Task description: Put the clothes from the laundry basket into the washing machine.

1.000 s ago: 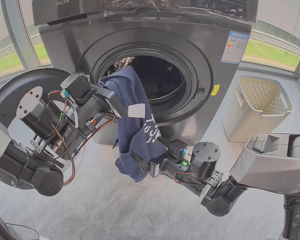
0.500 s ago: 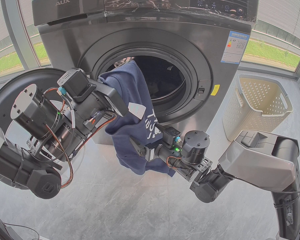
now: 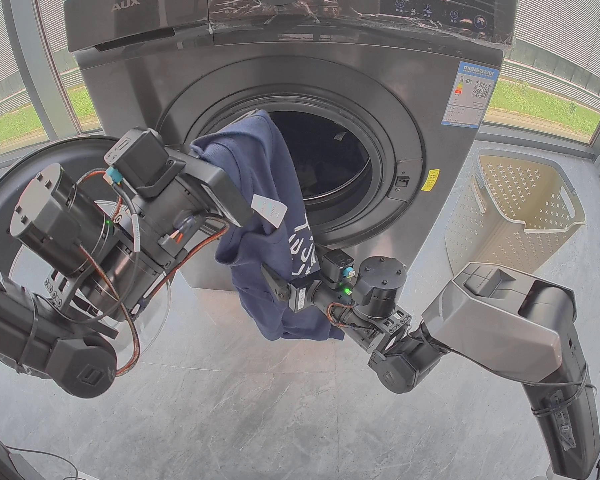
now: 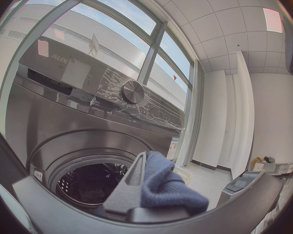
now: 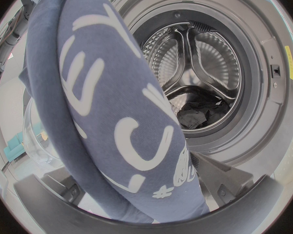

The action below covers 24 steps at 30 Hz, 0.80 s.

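Left hand clamps navy sweatshirt top, right hand is open around lower part, before washing machine opening.

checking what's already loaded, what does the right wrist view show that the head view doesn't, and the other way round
Right wrist view adds: dark clothes lying at the bottom of the drum.
Head view adds: the laundry basket on the floor to the washer's right, and the open door on its left.
Shared: the navy garment with white print, hanging in front of the washing machine opening.
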Motion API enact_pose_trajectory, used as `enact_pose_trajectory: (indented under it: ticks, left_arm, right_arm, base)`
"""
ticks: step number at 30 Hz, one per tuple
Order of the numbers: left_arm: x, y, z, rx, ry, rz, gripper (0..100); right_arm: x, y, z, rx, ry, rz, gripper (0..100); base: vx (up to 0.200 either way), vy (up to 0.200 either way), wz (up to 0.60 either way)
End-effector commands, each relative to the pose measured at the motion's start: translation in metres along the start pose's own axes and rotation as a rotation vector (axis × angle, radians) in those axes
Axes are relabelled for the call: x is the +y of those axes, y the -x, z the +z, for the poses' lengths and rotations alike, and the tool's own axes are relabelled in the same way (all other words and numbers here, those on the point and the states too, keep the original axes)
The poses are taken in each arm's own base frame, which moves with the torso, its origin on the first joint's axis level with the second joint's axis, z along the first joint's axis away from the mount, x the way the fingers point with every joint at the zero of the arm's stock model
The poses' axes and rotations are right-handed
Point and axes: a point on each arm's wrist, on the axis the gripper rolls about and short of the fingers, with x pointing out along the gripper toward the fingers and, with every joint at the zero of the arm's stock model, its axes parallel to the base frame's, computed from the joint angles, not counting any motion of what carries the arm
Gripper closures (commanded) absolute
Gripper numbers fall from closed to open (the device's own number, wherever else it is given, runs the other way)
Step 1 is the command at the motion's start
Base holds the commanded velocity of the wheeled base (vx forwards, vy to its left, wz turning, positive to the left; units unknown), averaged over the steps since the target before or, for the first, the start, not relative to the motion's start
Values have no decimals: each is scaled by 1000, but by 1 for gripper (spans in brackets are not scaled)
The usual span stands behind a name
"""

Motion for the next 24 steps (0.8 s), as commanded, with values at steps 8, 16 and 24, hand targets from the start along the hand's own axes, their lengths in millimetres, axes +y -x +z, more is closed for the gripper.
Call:
enact_pose_trajectory:
  ticks: [8, 16, 24]
  left_arm:
    - [9, 2, 1, 4, -12, 30, 100]
    - [43, 19, -35, 143, -50, 124, 100]
    - [56, 44, -79, 331, -62, 156, 100]
  right_arm:
    - [-27, 4, 1, 1, 7, -68, 100]
    - [-53, 23, 39, -41, 13, -120, 100]
    - [-48, 35, 81, -120, 12, -114, 100]
  base:
    - [0, 0, 0]
    - [0, 0, 0]
    - [0, 0, 0]
